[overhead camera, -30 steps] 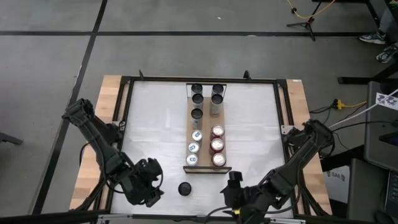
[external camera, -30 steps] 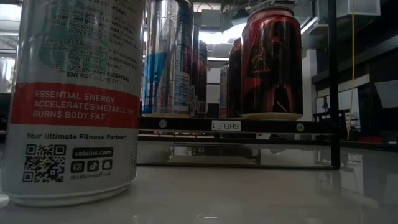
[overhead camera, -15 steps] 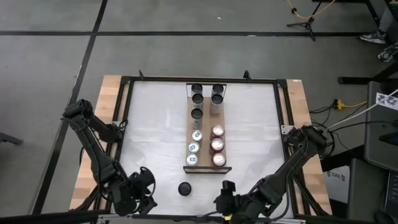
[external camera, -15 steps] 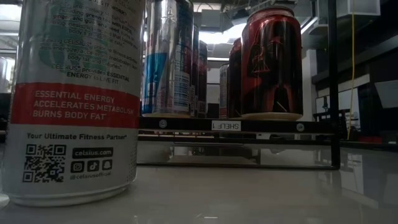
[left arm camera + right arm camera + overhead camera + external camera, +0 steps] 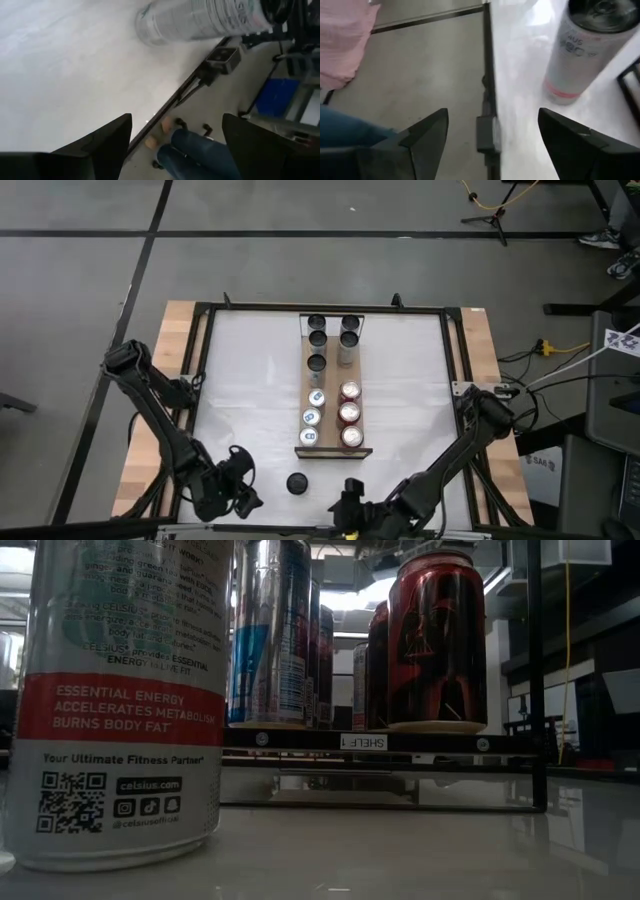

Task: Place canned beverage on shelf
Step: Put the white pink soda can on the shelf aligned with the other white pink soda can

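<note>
One Celsius can (image 5: 296, 482) stands alone on the white surface (image 5: 250, 380), lower centre of frame, just short of the shelf (image 5: 333, 450). Left end effector (image 5: 240, 492) and right end effector (image 5: 350, 505) flank it, both spread and empty. Approach step; next, one must close on that can.

Light-brown wooden shelf (image 5: 334, 370) with a dark lip, on a white table (image 5: 250, 380) edged in pale wood. Shelf cans: blue-and-silver (image 5: 268, 635), dark red with a black figure (image 5: 437, 640), and dark-topped grey (image 5: 317, 338). Loose white can (image 5: 125, 700) bearing a red band with white lettering and a black QR code.
</note>
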You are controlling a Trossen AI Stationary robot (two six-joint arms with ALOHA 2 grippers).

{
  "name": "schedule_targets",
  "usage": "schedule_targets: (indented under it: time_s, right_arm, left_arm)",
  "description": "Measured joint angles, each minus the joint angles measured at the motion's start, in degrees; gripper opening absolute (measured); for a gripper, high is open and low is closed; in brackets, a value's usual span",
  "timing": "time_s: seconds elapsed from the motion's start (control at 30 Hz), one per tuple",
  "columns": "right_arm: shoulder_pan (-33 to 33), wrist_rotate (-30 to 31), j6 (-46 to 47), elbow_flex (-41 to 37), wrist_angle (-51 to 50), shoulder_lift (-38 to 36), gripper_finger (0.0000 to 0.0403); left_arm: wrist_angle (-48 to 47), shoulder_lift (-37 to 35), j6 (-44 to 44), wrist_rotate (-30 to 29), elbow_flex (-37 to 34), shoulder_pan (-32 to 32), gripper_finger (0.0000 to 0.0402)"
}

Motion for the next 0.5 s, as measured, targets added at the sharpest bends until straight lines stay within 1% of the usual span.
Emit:
schedule_targets:
  time_s: [0.1, 0.3, 0.4, 0.5]
  right_arm:
    - [0.0, 3.3, 0.1, 0.0, 0.0, 0.2, 0.0298]
    - [-0.1, 8.3, 0.1, 0.0, 0.1, 0.2, 0.0298]
    - [-0.3, 9.4, 0.1, 0.0, 0.1, 0.2, 0.0298]
    - [-1.1, 9.6, -0.1, 0.0, 0.0, 0.2, 0.0298]
  left_arm:
    - [0.4, 0.8, 0.5, 0.0, 0.0, 1.4, 0.0305]
    - [4.5, 4.5, 3.5, 1.6, 0.0, 4.1, 0.0305]
    - [5.5, 6.2, 3.5, 2.7, 0.0, 4.8, 0.0305]
    - [6.5, 7.4, 3.5, 2.7, 0.0, 5.4, 0.0305]
